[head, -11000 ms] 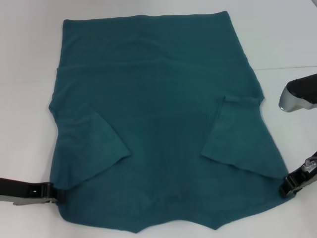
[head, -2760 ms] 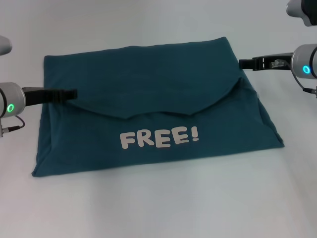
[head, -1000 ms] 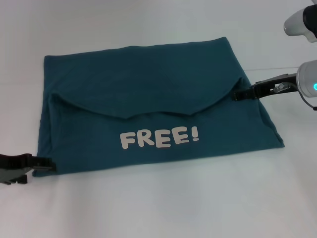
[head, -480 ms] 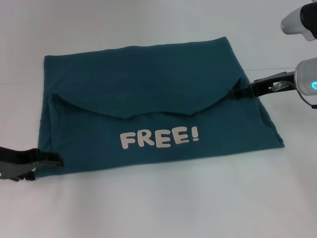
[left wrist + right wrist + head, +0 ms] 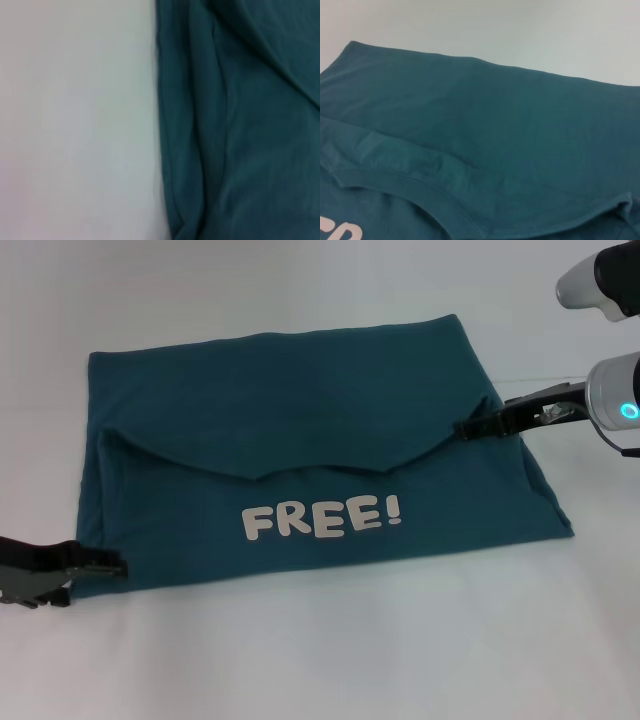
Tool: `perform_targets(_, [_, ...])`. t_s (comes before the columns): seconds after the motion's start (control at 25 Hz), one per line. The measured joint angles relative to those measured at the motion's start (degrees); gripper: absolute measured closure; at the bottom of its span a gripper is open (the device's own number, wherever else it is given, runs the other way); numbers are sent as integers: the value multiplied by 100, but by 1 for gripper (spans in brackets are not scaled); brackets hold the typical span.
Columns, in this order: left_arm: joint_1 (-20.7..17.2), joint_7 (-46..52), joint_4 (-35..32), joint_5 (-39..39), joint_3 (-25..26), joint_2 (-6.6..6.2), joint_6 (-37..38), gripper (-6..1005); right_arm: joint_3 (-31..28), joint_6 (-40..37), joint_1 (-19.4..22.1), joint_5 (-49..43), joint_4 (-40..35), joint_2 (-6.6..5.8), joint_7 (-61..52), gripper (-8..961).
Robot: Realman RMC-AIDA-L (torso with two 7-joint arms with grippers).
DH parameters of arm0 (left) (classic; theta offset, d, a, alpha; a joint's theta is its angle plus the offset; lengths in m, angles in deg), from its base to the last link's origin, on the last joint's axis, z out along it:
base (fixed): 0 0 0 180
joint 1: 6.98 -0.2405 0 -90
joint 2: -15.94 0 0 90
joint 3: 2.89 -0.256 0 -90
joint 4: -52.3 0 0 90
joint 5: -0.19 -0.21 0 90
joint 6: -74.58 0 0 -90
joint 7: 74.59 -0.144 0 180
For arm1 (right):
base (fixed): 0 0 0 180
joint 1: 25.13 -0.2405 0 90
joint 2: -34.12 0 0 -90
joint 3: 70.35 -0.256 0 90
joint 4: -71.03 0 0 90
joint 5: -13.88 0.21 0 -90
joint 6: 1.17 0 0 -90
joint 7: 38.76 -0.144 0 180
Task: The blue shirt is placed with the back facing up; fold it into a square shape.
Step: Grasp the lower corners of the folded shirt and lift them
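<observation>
on the white table (image 5: pixel 300 660) lies the soft dark teal shirt (image 5: pixel 300 420), folded. left gripper (image 5: pixel 112 565) touches its near corner, right gripper (image 5: pixel 465 428) hovers over its side, likely for folding; the right one is holding nothing, can't tell the left one's grip.

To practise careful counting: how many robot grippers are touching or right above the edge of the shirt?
2. The left gripper sits at the blue shirt's near left corner; the right gripper is above its right edge, by the folded flap's end.

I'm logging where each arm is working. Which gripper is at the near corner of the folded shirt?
The left gripper, low at the blue shirt's near left corner. The right gripper is instead farther back, at the right end of the curved flap edge.
</observation>
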Motion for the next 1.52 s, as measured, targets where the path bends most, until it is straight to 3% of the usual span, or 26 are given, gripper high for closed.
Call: perform_targets(1.52, [289,331,321,-178,54,-18,-128,64,176,-92,-91,24,-99,2,-49,26])
